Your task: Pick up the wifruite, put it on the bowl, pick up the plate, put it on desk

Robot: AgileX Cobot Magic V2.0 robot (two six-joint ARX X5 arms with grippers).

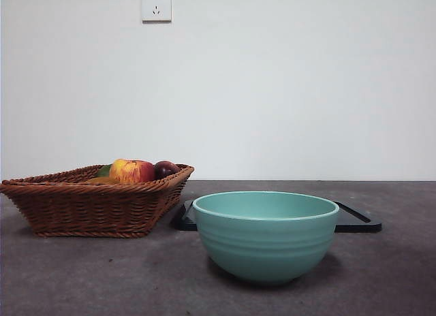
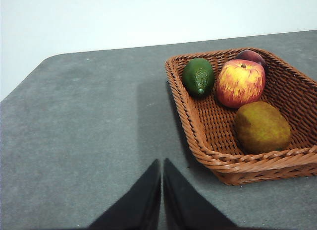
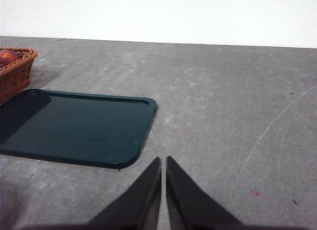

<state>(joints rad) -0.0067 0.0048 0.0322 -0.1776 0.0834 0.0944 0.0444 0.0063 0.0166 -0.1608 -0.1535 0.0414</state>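
Observation:
The wifruite (image 2: 262, 127), a dull brown oval, lies in the near corner of the wicker basket (image 2: 247, 163). My left gripper (image 2: 162, 166) hangs shut and holding nothing over the desk (image 2: 84, 141), short of the basket's corner. The teal bowl (image 1: 266, 235) stands on the desk in the front view, with nothing showing above its rim. Behind it lies the plate (image 1: 357, 224), a flat dark rectangular tray. In the right wrist view the plate (image 3: 74, 126) is bare. My right gripper (image 3: 163, 164) is shut just off its rounded corner, holding nothing.
The basket (image 1: 88, 207) also holds a red-yellow apple (image 2: 240, 83), a green avocado (image 2: 198, 76) and a dark purple fruit (image 2: 251, 55). It stands left of the bowl, close to the plate's left end. A wall with a socket (image 1: 156, 5) backs the desk.

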